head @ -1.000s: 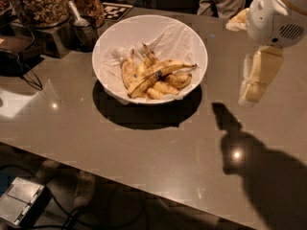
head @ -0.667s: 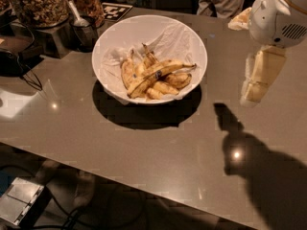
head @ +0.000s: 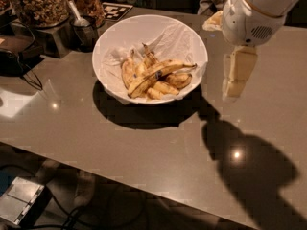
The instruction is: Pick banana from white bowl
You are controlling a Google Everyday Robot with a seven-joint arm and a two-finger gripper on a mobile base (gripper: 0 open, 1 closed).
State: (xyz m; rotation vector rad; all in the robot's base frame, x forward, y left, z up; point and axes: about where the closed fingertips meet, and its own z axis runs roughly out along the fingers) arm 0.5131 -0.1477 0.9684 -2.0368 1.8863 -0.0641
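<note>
One white bowl (head: 110,37), left of centre. Inside, pile of bananas (head: 144,80), four or five, overlap makes count shaky. Target banana (head: 178,79), plump blotchy one, right side of pile, tucked against longer stickered banana (head: 156,73). Risk: wrong one grabbed, or two dragged out. One gripper (head: 235,78) hangs right of bowl; fingers apart.

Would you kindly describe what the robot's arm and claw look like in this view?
The arm is a smooth, rounded white housing with a thin tan band and a small dotted vent patch. Below it, the claw is cream, blocky and squared-off, right of the bowl above the table. No cables show.
</note>
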